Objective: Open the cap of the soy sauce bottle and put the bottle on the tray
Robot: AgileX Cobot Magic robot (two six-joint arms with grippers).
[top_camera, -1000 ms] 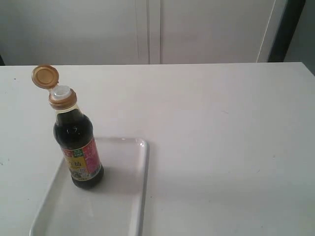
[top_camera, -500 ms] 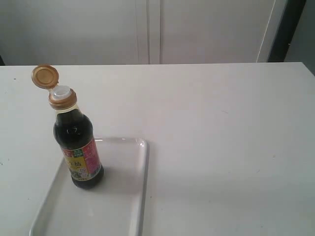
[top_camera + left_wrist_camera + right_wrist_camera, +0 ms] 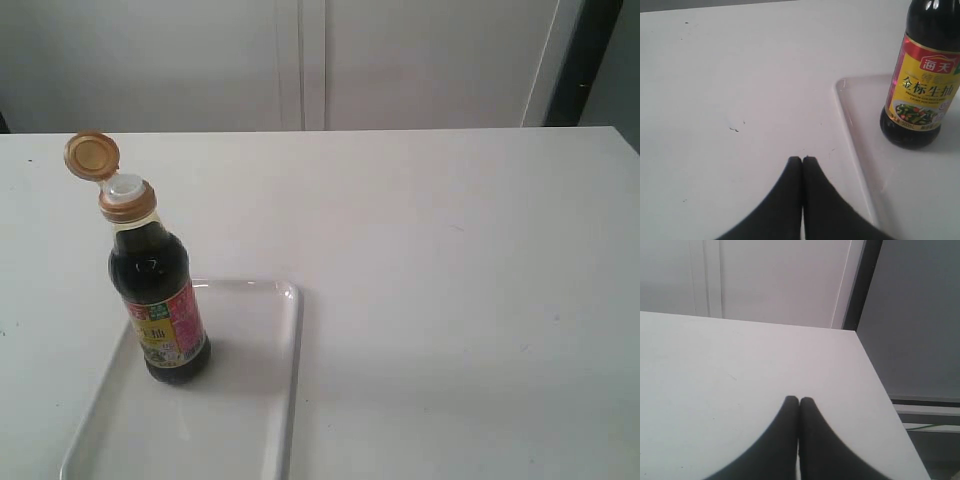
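Left jaws: closed, black tips pressed together, nothing between them, over bare bench point(image 3: 740, 75); height above it can't be told. Soy sauce bottle point(image 3: 923, 85) sits ahead of those tips and off to one side, well apart from them. It's upright on the tray point(image 3: 860, 165), close to the tray's far left corner. Top of the bottle is cut off by the frame in the left wrist view, so only the label & dark lower body show. Exterior view fills that in: cap point(image 3: 92, 155) flipped open, tilted back off the collar point(image 3: 130, 207), white spout point(image 3: 125, 186) exposed. Tray's near end runs out of frame there. Label's small print is too fine to read. Right jaws: also closed, empty, over bench w/ its far corner ahead and pale wall point(image 3: 775, 280) beyond.
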